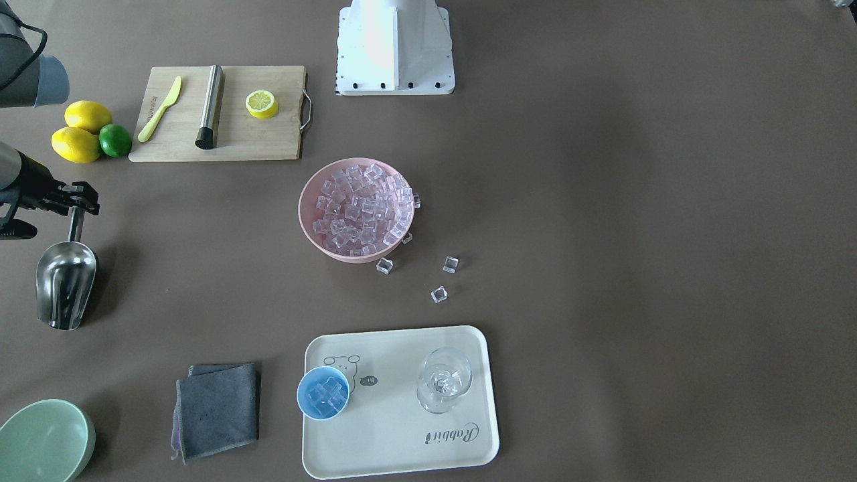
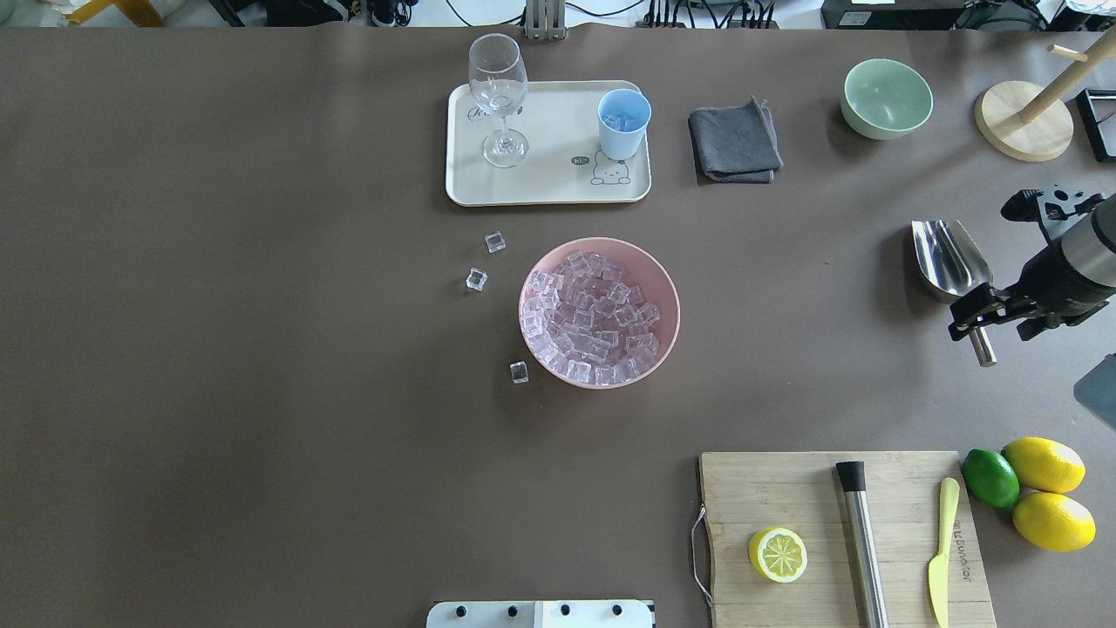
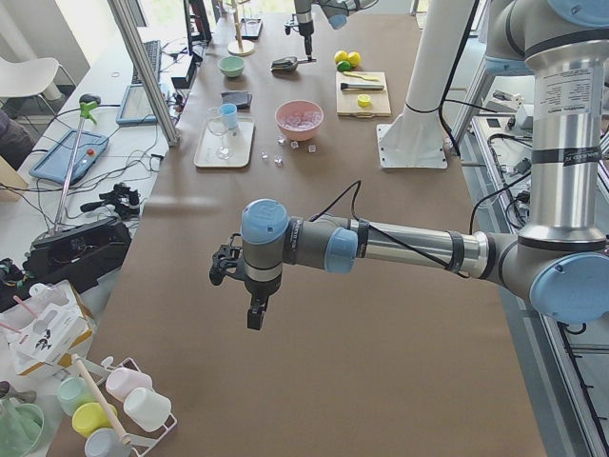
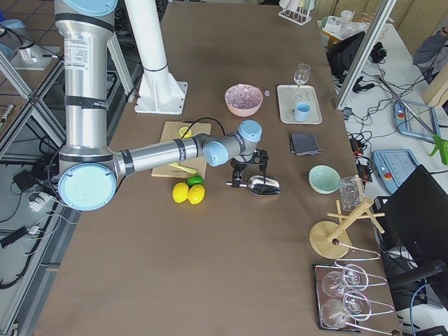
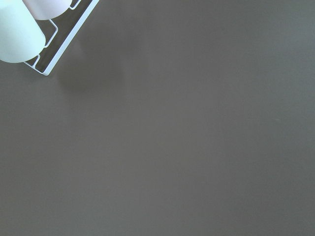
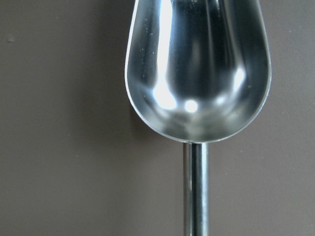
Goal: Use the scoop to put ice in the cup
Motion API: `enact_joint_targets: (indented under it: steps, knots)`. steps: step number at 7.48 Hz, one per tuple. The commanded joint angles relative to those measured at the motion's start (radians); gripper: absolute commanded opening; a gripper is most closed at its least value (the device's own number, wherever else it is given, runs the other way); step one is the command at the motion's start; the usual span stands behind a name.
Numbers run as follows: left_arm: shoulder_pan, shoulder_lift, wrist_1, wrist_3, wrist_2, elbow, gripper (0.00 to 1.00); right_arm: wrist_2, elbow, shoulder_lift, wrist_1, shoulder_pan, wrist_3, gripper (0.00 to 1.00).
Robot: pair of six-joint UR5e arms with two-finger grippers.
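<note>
My right claw (image 2: pixel 975 316) is open at the handle of the scoop (image 2: pixel 946 255), whose empty bowl sits low near the worktop's (image 2: pixel 261 366) right end. The cup (image 2: pixel 624 135) stands on a tray (image 2: pixel 549 187) by the far edge, with ice (image 2: pixel 621 122) in it. More ice fills a pink bowl (image 2: pixel 668 336) mid-worktop. My left claw (image 3: pixel 255 322) hangs over the left end; I cannot tell how far open it is.

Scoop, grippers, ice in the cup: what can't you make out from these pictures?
Ice in the cup: the count; cubes blur together in the front-facing view. Left gripper: how far open it is.
</note>
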Motion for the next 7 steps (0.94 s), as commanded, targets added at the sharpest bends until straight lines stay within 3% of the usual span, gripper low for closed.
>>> enact_joint_targets:
  steps: [1,5,7]
  knots:
    - [-0.002,0.0,-0.001,0.0,-0.048,0.002,0.99,0.008,0.081,-0.026,-0.122,0.1,-0.109,1.0]
    - [0.001,-0.005,-0.001,0.0,-0.05,0.007,0.99,0.05,0.06,-0.06,-0.306,0.395,-0.523,1.0]
    - [0.001,-0.008,-0.001,0.0,-0.051,0.008,0.99,0.08,0.069,-0.063,-0.421,0.513,-0.575,1.0]
